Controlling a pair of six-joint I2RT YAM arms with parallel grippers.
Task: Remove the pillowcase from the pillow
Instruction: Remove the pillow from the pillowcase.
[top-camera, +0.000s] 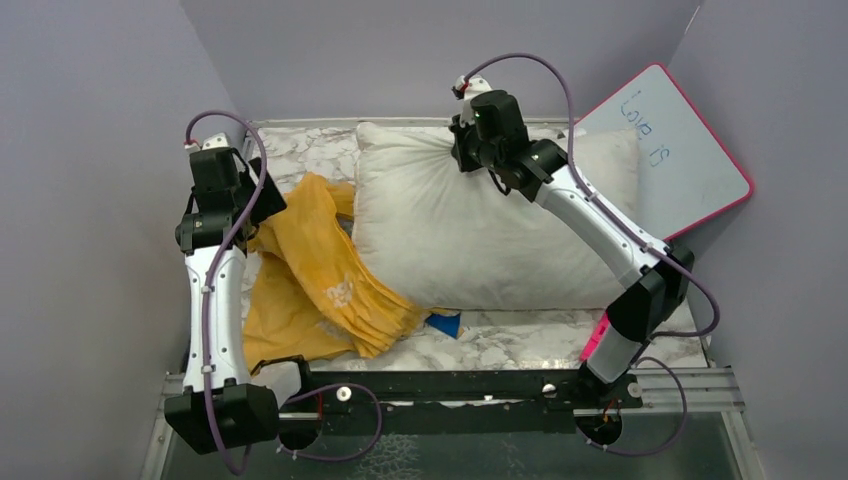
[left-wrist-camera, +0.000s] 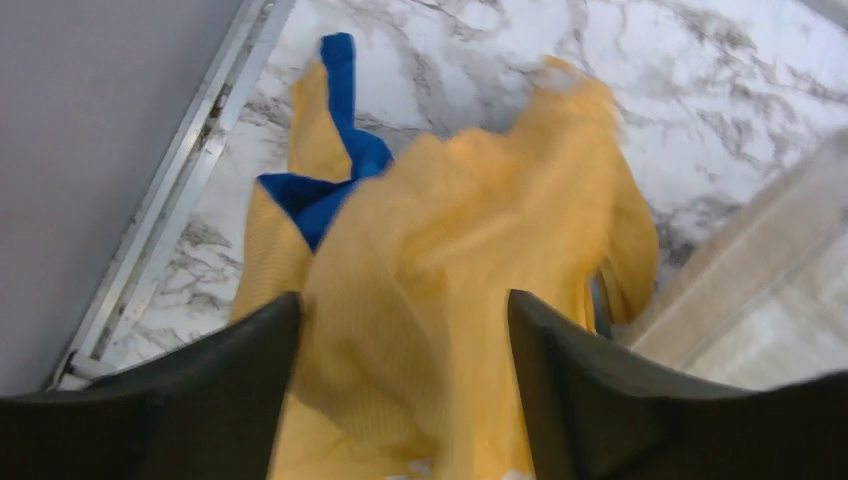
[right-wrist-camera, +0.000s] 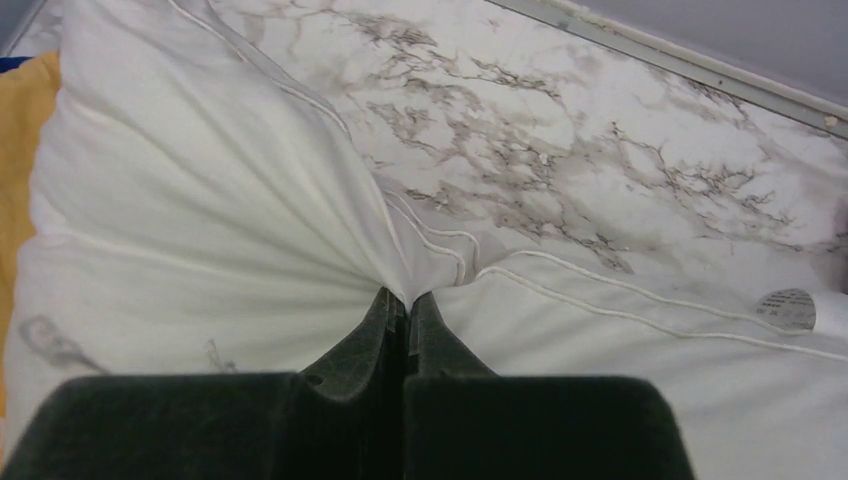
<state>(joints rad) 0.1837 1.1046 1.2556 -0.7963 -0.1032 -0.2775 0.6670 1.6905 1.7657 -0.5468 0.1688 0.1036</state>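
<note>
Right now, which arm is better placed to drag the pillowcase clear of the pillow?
Probably the left: the left gripper stands open astride the pillowcase. The right gripper is shut on the pillow, at its far edge.

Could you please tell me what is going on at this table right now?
The job is pulling a pillowcase off a pillow. The right end effector is shut on the pillow's far edge, pinching its white fabric. The left end effector is open, with loose yellow fabric between its fingers. The pillowcase lies crumpled on the marble table to the left of the pillow and appears to be fully off it.
</note>
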